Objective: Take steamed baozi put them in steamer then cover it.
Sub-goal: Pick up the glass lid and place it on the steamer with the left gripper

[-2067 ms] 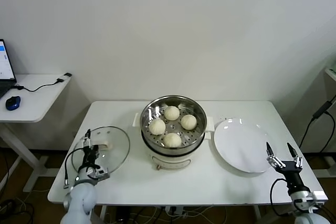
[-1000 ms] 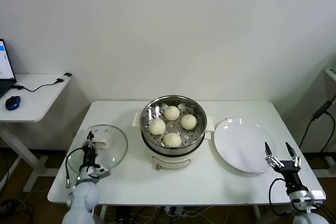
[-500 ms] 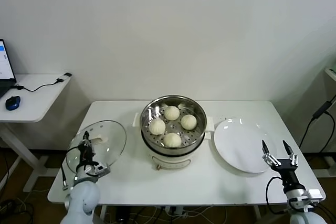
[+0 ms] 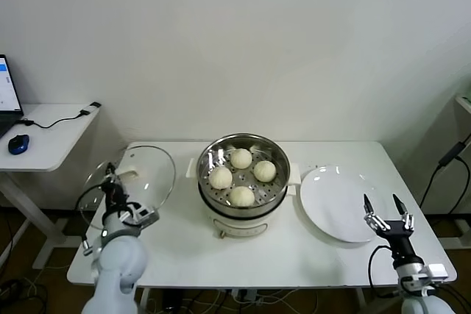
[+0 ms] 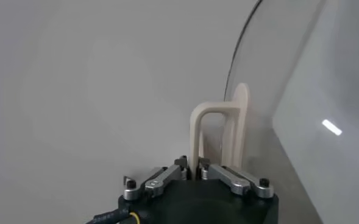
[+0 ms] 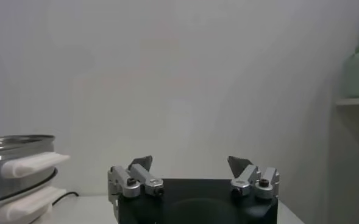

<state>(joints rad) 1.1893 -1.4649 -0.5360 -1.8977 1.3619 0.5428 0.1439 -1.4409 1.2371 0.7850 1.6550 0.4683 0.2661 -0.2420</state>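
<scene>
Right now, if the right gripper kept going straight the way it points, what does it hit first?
Nothing obvious: the open right gripper points forward beside the white plate, and its wrist view shows only bare wall ahead, the steamer off to one side. Depth is unclear.

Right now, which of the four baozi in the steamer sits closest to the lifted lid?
The left one, on the side of the steamer facing the lid that the left gripper holds tilted up; the other three lie farther right.

A white plate (image 4: 337, 202) lies on the white table (image 4: 294, 251).
</scene>
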